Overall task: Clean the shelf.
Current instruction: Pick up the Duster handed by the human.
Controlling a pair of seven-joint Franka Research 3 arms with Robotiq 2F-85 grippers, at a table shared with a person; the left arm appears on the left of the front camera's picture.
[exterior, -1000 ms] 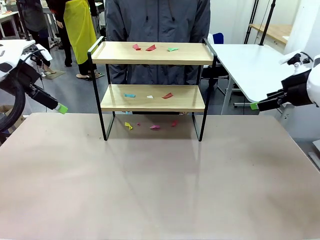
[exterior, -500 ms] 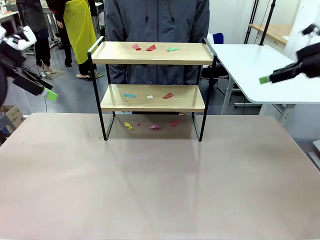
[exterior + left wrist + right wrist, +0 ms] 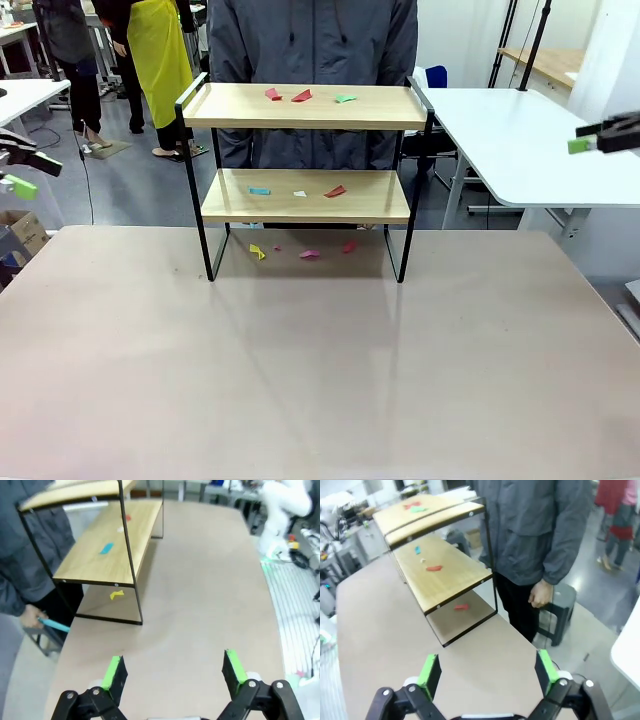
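The shelf (image 3: 372, 203) holds coloured paper scraps (image 3: 301, 96) on both tiers

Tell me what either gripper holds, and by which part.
Nothing is held. The left gripper and right gripper both stand open with nothing in them, well away from the shelf.

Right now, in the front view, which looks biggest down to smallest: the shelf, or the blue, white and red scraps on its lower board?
1. the shelf
2. the red scrap and the blue scrap, too alike to rank
3. the white scrap
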